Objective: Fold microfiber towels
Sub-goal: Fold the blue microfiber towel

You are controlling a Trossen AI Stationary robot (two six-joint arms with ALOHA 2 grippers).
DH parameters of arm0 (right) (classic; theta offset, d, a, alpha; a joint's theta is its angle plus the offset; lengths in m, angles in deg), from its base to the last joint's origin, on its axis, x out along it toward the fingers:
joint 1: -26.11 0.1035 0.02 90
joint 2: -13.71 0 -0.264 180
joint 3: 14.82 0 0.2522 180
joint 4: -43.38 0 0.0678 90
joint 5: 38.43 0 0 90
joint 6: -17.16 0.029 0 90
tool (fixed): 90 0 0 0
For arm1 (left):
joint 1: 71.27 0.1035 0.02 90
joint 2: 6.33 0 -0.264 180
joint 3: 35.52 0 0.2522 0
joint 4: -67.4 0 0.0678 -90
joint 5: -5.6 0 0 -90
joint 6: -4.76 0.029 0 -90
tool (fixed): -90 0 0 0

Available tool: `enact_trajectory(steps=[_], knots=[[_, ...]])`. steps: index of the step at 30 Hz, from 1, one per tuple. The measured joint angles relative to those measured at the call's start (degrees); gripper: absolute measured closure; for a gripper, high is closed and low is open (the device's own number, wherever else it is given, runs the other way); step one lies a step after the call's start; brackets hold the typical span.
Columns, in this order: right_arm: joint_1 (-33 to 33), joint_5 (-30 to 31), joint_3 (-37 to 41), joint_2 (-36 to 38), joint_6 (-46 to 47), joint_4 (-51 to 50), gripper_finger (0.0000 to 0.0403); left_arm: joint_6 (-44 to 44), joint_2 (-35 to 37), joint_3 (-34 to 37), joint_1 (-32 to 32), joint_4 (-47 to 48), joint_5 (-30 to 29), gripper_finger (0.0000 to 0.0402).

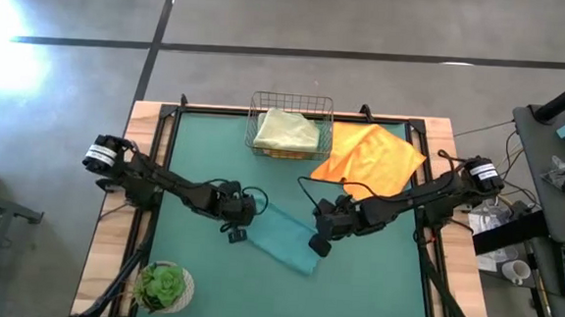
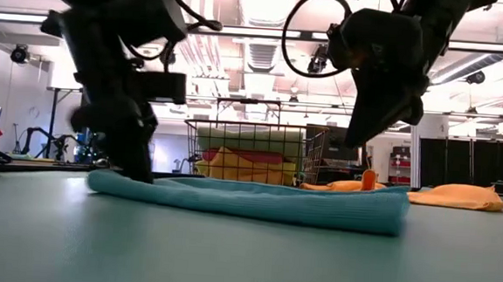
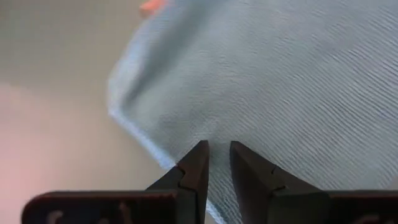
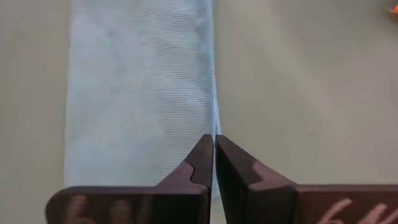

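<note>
**Folding the teal towel: both pincers at its ends**

Lying nearest on the green surface point(image 1: 194, 163), apart from a potted plant point(image 1: 164, 286) at the near left corner, is the teal towel point(image 1: 287, 237), already doubled into a long narrow strip. The left pincer point(image 1: 238, 233) sits at the strip's left end; the left wrist view shows its fingertips point(image 3: 200, 155) a little apart with the cloth caught between them. The right pincer point(image 1: 317, 246) sits at the right end, its fingers pressed together right at the towel's long edge; whether a ply is nipped there I cannot tell.

Judging by the rounded folded edges and fine ribbed weave, this cloth is light, soft and limp. It would sag and slide on the mat if dragged, so a corner or edge, with both plies taken together, looks like the safest hold.

Farther back, an orange towel point(image 1: 369, 158) lies spread and rumpled at the far right, touching the wire basket point(image 1: 292, 102) at the far edge, which holds a pale sage green towel point(image 1: 286, 130) on top.

Only the low view shows the strip's layered thickness and, through the basket wires, yellow and pink cloth under the green. Only the wrist views show the weave and exact fingertip placement. The high view alone gives the overall layout.
</note>
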Motion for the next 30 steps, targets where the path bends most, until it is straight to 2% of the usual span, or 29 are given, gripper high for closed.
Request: enact_trajectory(steps=[3,5,7,10,14,18,26,30], knots=[[0.0,0.2,-0.4,0.0,-0.2,0.1,0.0394,3.3,0.0,0.0,3.6,0.0,-5.2,0.035],[0.0,0.2,-0.5,0.0,-0.2,0.0,0.0394,4.7,0.0,-0.1,6.5,0.1,-6.6,0.035],[0.0,0.1,-0.5,0.0,-0.2,0.1,0.0394,5.1,0.1,-0.7,9.0,0.2,-6.6,0.035],[0.0,-1.1,-0.5,0.0,-0.7,0.0,0.0394,5.0,1.4,-2.4,10.8,1.4,-2.8,0.035],[0.0,-5.0,-0.4,-1.5,-2.0,0.2,0.0394,4.9,3.8,-4.5,10.0,2.7,1.4,0.035],[0.1,-8.1,-0.3,-4.5,-2.7,0.4,0.0394,2.7,6.7,-6.2,8.1,4.4,2.6,0.035],[0.8,-8.0,-0.3,-9.4,-2.9,1.1,0.0394,-8.6,14.0,-6.7,3.6,10.2,2.7,0.035],[0.8,-8.1,-0.3,-11.4,-3.3,1.9,0.0394,-11.5,15.8,-6.6,0.1,11.2,2.7,0.035]])
